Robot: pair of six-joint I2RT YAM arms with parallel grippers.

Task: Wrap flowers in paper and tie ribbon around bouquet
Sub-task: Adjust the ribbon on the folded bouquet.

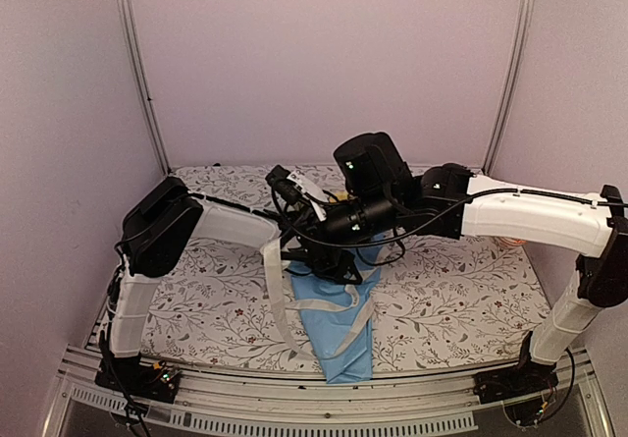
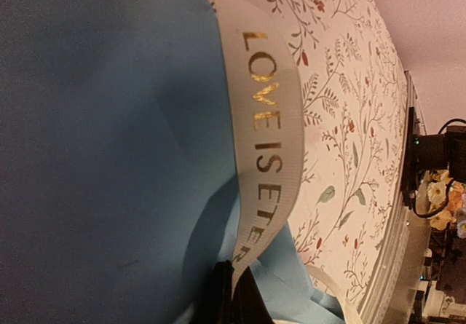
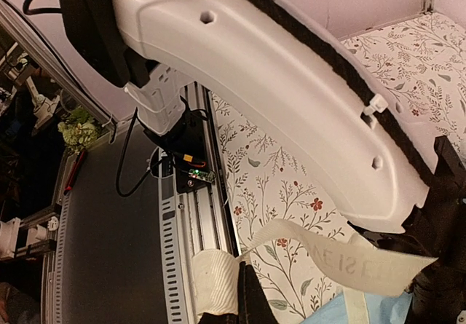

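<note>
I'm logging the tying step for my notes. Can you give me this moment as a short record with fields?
bouquet: light blue paper cone lying on the floral tablecloth, narrow end toward the arm bases
ribbon: cream, gold lettering, draped across the cone
left jaws: shut on the ribbon
right jaws: shut on the ribbon

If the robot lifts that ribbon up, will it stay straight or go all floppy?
Probably floppy: the ribbon sags in loose strands over the paper and bends where it hangs. It looks thin and flat, so it is likely very light. Its ribbed weave may give some grip, so it might not slip much.
</note>
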